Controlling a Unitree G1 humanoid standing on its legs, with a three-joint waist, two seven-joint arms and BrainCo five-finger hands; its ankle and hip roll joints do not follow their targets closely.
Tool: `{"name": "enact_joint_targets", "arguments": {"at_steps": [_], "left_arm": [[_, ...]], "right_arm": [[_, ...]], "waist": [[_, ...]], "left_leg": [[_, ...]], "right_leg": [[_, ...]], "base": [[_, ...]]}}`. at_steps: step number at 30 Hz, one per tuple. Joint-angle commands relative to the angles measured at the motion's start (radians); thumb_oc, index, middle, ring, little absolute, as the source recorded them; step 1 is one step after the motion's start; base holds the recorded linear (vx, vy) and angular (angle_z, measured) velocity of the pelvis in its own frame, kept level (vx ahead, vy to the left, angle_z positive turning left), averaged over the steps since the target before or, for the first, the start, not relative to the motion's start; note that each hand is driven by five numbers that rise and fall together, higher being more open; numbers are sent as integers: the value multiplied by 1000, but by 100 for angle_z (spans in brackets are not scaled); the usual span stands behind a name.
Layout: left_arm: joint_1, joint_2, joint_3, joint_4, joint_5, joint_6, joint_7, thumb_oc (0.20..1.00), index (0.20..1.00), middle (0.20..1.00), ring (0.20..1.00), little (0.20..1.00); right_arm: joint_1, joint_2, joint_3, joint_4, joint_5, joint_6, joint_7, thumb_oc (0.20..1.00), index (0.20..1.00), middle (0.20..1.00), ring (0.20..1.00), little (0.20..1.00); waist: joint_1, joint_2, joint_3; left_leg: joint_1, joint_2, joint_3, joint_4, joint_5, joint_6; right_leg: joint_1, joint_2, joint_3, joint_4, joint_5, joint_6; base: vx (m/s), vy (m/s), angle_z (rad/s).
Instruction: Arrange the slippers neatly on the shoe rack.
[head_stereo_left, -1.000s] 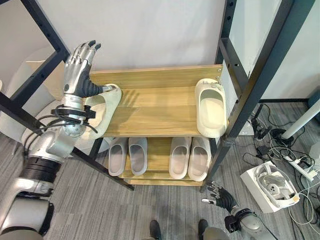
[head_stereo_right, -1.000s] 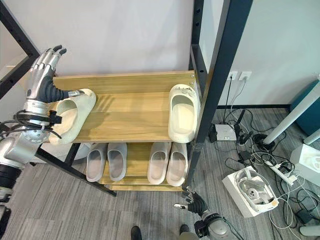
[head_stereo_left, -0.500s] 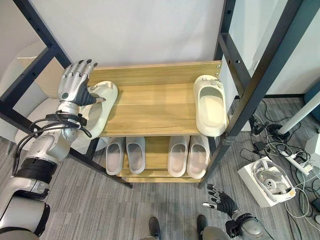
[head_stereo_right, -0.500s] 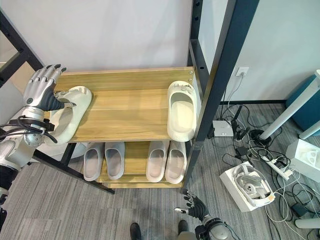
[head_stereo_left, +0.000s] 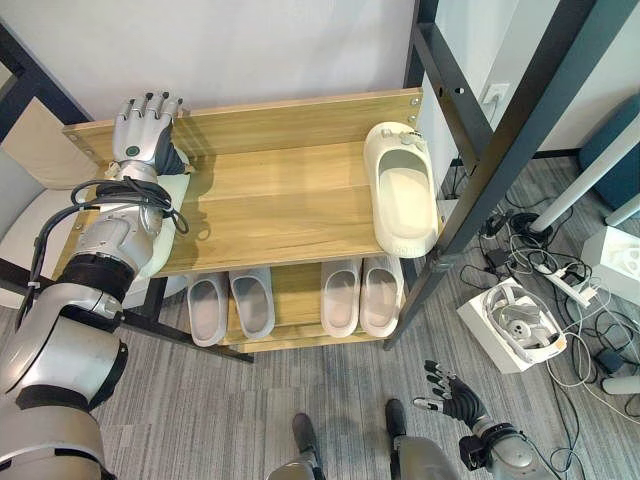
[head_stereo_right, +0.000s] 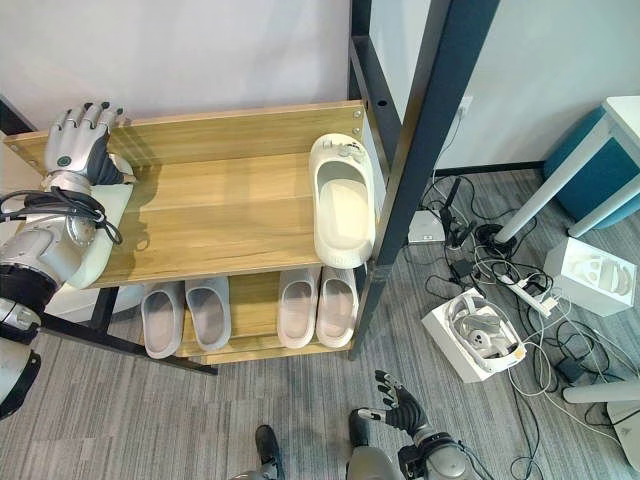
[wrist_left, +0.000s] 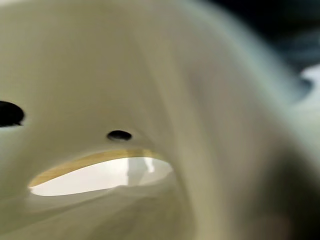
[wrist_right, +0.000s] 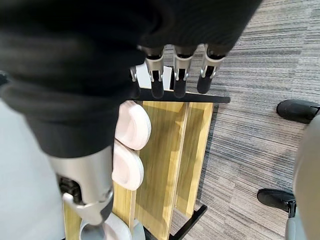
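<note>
One cream slipper (head_stereo_right: 108, 210) lies at the left end of the rack's wooden top shelf (head_stereo_left: 280, 200), partly over the edge and mostly covered by my left arm. My left hand (head_stereo_left: 145, 125) rests over its toe end at the back left corner, fingers straight and pointing at the wall; the left wrist view shows the slipper's cream surface (wrist_left: 150, 75) very close. The other cream slipper (head_stereo_left: 400, 200) lies at the right end, toe to the wall. My right hand (head_stereo_left: 450, 392) hangs open near the floor, holding nothing.
Two pairs of grey slippers (head_stereo_left: 230, 305) (head_stereo_left: 360, 297) stand on the lower shelf. Black metal frame posts (head_stereo_left: 500, 150) flank the rack on the right and left. A white box with a headset (head_stereo_left: 515, 325) and cables (head_stereo_left: 560, 285) lie on the floor at right.
The camera has shifted. My left hand has moved along the slipper toward the shelf's back left corner, and the slipper lies further onto the shelf. The right hand stays low.
</note>
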Motion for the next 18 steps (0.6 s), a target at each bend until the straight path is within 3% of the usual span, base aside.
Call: {"name": "enact_joint_targets", "arguments": {"at_steps": [1,11,18], "left_arm": [[-122,-5,-4,102,-48,10,-17,200,200,200,200,200],[-77,-4,28,13,-57,-8,-1,200,200,200,200,200],[40,32,127,-196,-28,-26,69,200,200,200,200,200]], "right_arm": [[-33,15,6,-80,6,-44,-7,1000,1000,1000,1000,1000],[-31,26,10,-64,7,-49,-11,1000,1000,1000,1000,1000],[-32,35,11,-50,7,-55,-14,1000,1000,1000,1000,1000]], "waist": [[-17,-68,36],[-10,-63,40],[5,-59,27]], "left_leg": [[105,-78,10,-7,-142,20],[108,-76,3,-7,-142,19],[118,-77,-11,-7,-145,17]], "right_leg": [[66,-32,-31,-77,5,107],[69,-32,-35,-79,2,103],[93,-31,-47,-84,-5,98]], "base": [[-6,-9,-3],[-6,-17,0],[1,-14,8]]}}
